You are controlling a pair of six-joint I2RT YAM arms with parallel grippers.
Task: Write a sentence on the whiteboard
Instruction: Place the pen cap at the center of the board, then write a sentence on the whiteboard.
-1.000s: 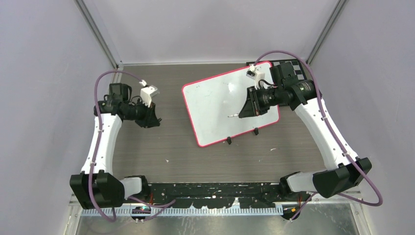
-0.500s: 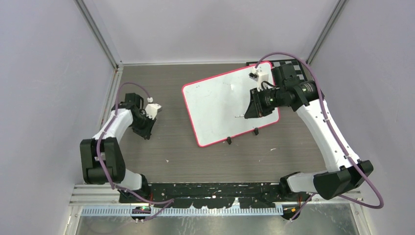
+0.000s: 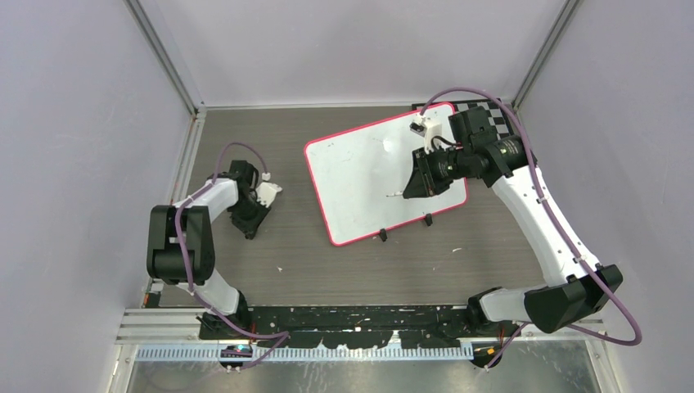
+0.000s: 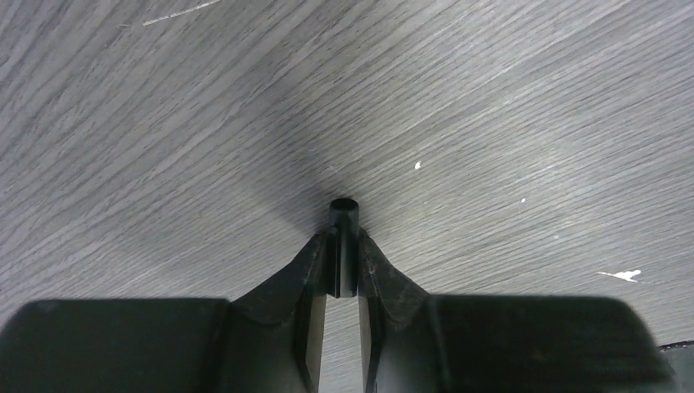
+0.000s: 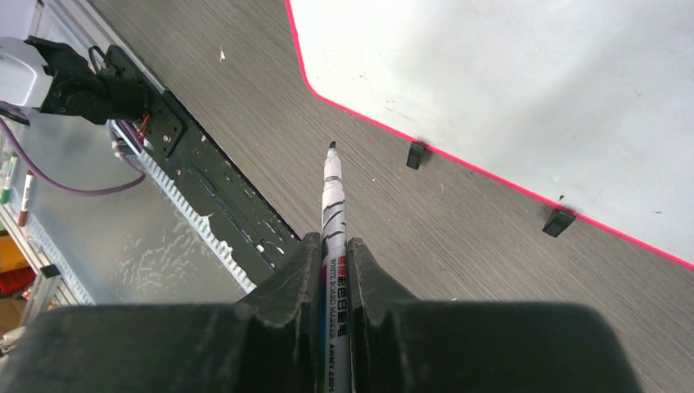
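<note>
The whiteboard [image 3: 360,176] lies tilted on the table, with a pink-red rim and two black clips [image 5: 417,154] on its near edge. It also shows in the right wrist view [image 5: 507,74]. No sentence shows on it; its face looks blank. My right gripper [image 3: 416,182] is shut on a white whiteboard marker [image 5: 333,205], uncapped, with its dark tip [image 3: 389,196] held over the board's lower right part. My left gripper [image 3: 250,226] points down at the table left of the board and is shut on a small black marker cap [image 4: 344,225].
A black-and-white checkerboard [image 3: 484,109] lies at the back right behind the right arm. The black toothed rail [image 5: 205,205] runs along the table's near edge. Small white scraps [image 4: 619,275] lie on the wood-grain table.
My left arm has folded back and lowered its gripper toward the table. My right gripper with the marker has shifted only slightly over the board.
</note>
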